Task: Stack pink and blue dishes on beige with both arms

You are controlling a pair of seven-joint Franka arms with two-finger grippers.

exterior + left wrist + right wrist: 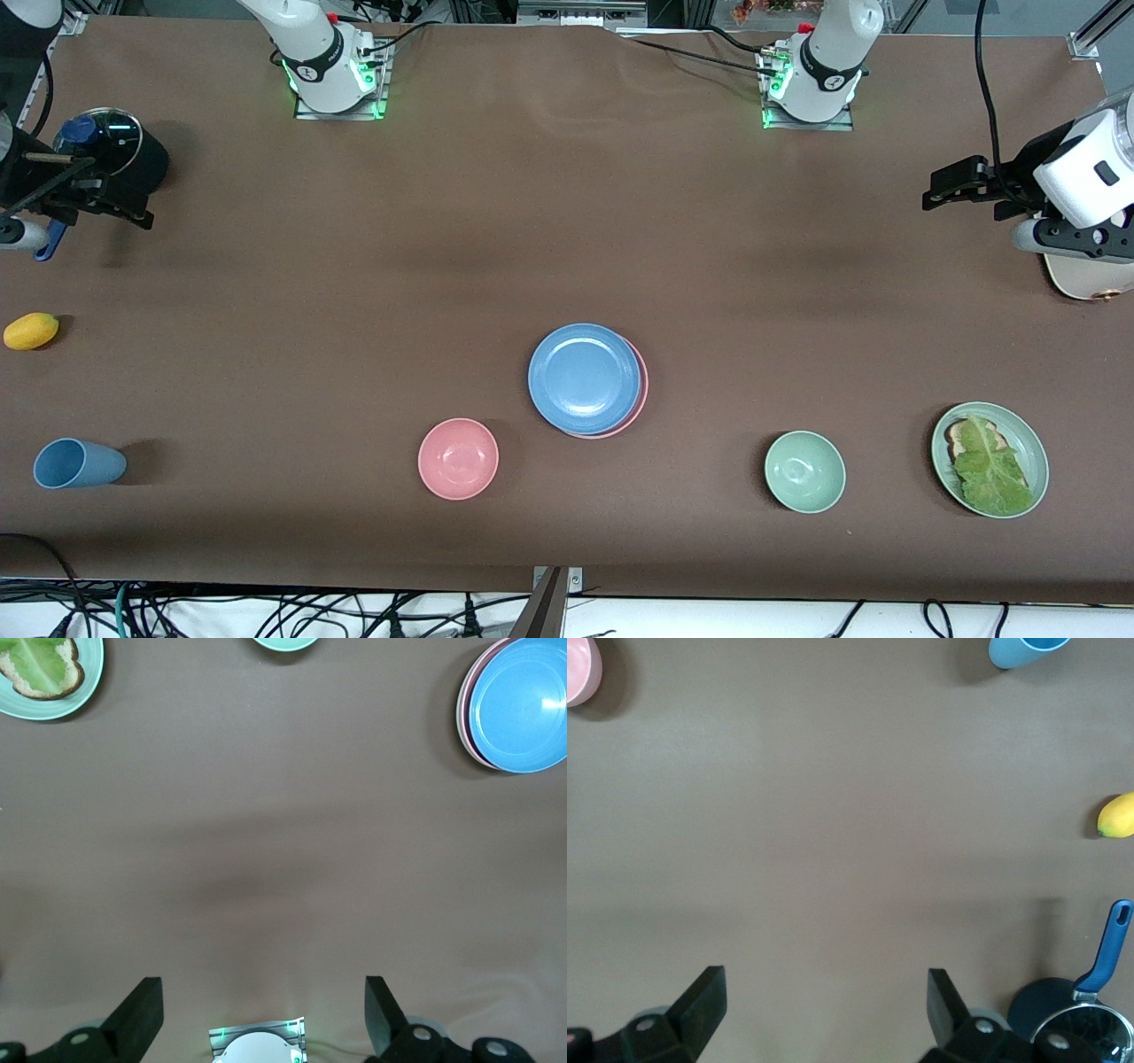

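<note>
Blue plate (583, 377): mid-table, lying on the pink plate (640, 390), whose rim shows as a crescent toward the left arm's end; any beige plate beneath is hidden.
Stack: looks finished, slightly off-centre.
Left gripper (264, 1014): fingers spread, empty, parked high at its own table end, waiting.
Right gripper (826, 1010): fingers spread, empty, up over the pot (120, 151).
Open room: bare cloth around the stack; pink bowl (458, 458) nearest.

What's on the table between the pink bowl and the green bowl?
Nothing sits directly between the pink bowl and green bowl; the front view shows bare tablecloth there.
</note>
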